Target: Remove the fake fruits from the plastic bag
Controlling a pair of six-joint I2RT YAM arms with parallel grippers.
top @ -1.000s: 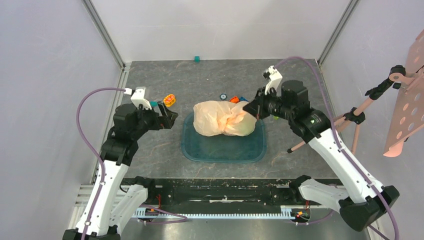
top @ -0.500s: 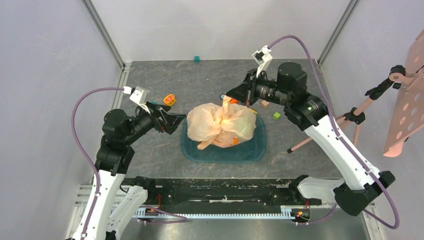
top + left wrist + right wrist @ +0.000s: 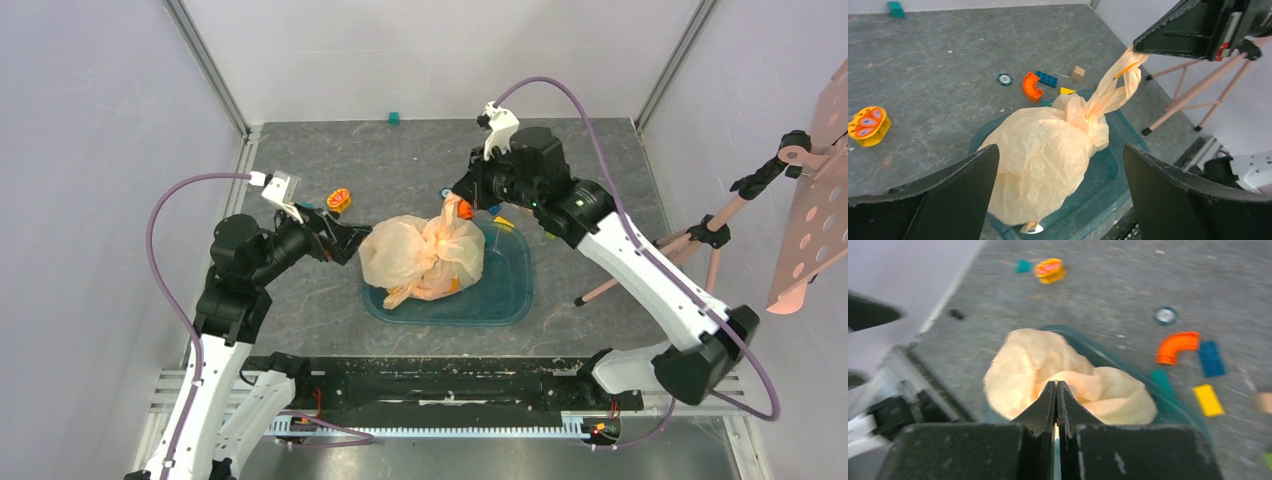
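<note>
Starting at the left, an orange-yellow ring toy [image 3: 340, 199] lies on the grey stone-patterned table [image 3: 300, 150]. Just in front of it the left gripper [image 3: 347, 241] hangs with its black jaws spread wide and empty, just beside the thin, crinkly peach-orange plastic bag [image 3: 415, 258]. That bag bulges over the left part of the teal transparent tub [image 3: 505, 290], its contents hidden. One handle loop [image 3: 1113, 85] is drawn up taut to the right gripper [image 3: 457, 203], whose jaws are clamped tight on it. An orange curved block [image 3: 1032, 86] and a blue brick [image 3: 1050, 79] lie beyond the tub.
</note>
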